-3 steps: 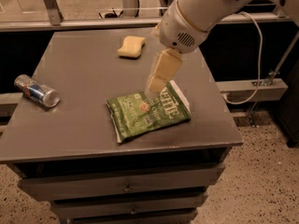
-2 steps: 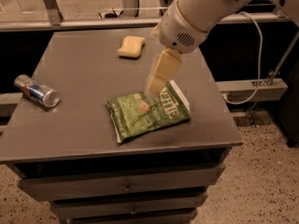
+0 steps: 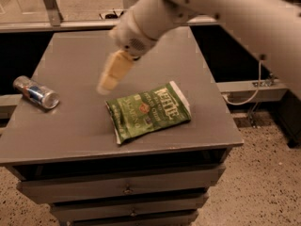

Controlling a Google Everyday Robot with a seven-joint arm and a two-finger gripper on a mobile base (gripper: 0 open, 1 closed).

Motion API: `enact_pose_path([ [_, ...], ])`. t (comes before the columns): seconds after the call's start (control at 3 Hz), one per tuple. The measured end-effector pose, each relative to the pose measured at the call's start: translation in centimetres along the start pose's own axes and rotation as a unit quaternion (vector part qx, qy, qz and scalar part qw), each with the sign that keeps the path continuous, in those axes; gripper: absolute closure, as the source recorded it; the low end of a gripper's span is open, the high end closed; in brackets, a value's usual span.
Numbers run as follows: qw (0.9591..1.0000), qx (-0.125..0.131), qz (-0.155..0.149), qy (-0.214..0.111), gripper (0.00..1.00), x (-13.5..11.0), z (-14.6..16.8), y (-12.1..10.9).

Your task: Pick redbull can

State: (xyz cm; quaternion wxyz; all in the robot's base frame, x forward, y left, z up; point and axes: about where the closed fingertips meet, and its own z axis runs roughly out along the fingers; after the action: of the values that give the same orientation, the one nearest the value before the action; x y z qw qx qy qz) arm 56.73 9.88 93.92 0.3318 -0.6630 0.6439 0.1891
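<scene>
We are mid-approach: our gripper (image 3: 108,79) hovers over the table (image 3: 70,55) (spread or pressed together, we cannot tell), well apart from the redbull can (image 3: 36,92) lying at the left edge; next we must swing left and descend.

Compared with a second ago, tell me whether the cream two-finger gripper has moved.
Yes. The gripper moved left, away from the green crinkled chip bag, toward the silver-blue metal can.

Grey cabinet top (image 3: 75,126): redbull can (image 3: 36,92) on side near left edge, green chip bag (image 3: 148,111) flat centre; gripper (image 3: 106,84) above, between them.
</scene>
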Motion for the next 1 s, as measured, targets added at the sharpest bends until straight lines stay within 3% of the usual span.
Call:
enact_pose_path([
  [0.33, 0.9992, -0.010, -0.006, -0.039, 0.00, -3.6, 4.4, -1.0],
  [0.67, 0.9976, -0.031, 0.021, -0.059, 0.00, -6.9, 10.9, -0.3],
  [1.0, 0.9951, -0.046, 0.060, -0.063, 0.00, -8.6, 15.9, 0.5],
])
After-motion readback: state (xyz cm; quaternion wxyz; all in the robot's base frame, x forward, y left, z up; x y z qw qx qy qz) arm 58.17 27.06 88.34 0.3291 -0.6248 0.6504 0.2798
